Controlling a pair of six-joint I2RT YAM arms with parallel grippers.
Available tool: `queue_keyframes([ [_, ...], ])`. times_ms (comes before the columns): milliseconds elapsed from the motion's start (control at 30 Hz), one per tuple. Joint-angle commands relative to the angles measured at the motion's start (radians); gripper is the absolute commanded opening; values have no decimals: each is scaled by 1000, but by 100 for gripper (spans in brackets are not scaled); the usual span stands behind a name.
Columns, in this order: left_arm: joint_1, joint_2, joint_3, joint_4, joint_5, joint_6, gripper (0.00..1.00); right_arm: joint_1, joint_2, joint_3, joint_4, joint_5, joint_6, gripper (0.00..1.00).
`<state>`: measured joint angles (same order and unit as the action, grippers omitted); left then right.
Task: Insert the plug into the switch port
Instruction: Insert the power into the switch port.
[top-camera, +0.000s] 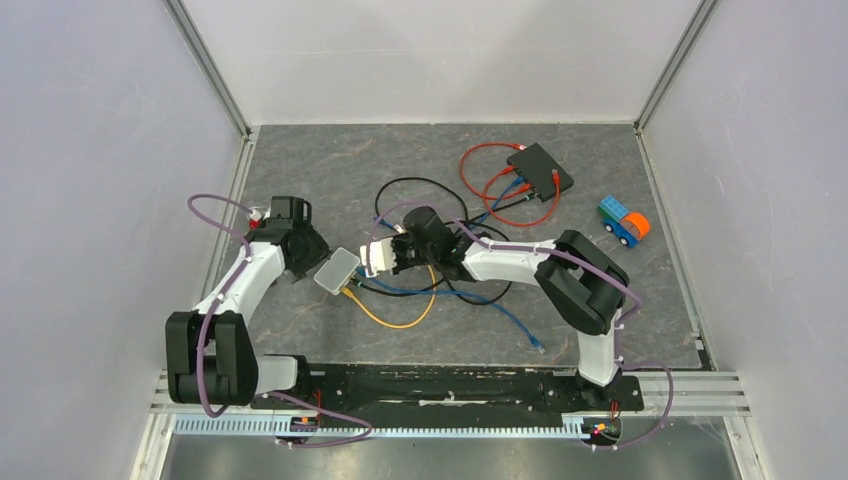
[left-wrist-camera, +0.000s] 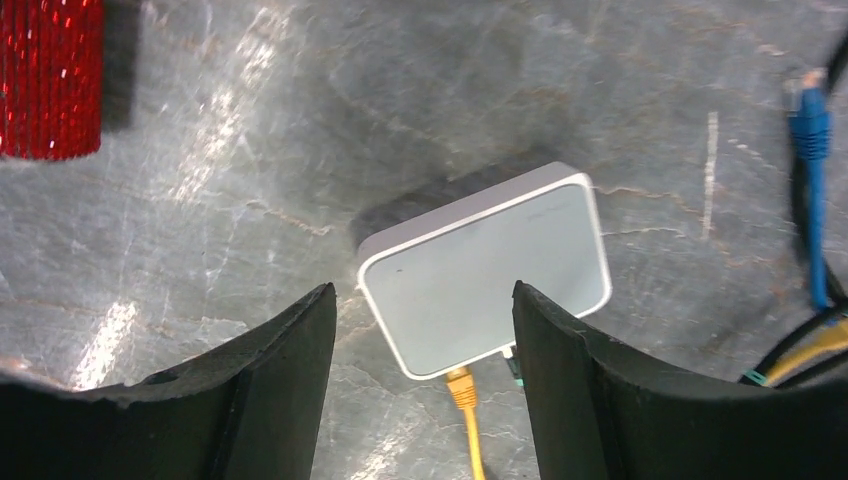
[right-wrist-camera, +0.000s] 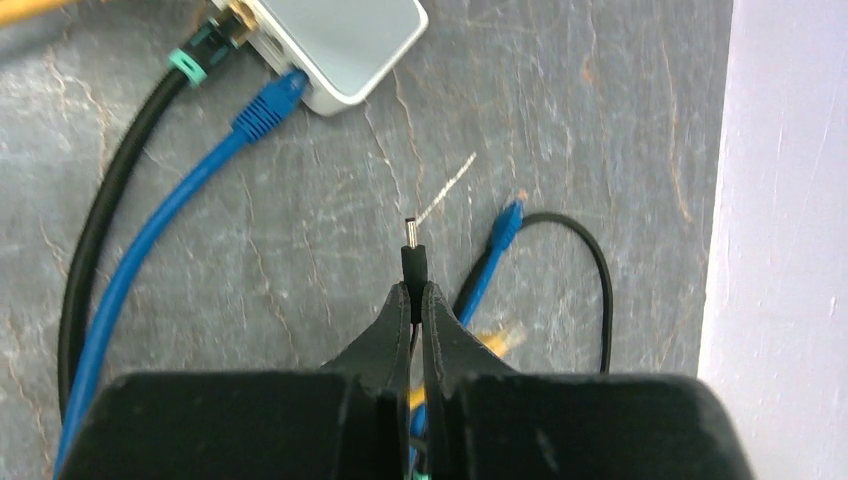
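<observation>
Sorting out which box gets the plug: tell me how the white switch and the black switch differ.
Colour: the white switch is pale grey, the black switch black. Place: the white switch lies left of centre; the black switch sits at the back right. Cables: a yellow lead enters the white switch; red leads run to the black switch. Both are flat boxes lying on the table with cables attached.

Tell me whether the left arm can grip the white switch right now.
Probably yes: the left fingers stand open with the white switch lying just ahead between them, uncovered; the cables plugged into its near edge and the right gripper sit close.
</observation>
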<state>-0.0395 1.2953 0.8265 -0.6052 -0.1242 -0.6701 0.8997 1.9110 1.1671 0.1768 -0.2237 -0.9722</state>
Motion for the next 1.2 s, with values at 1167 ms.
queue_keyframes([
  [1167, -217, -164, -290, 58, 7, -425, 52, 49, -84, -94, 171, 30, 14, 0],
])
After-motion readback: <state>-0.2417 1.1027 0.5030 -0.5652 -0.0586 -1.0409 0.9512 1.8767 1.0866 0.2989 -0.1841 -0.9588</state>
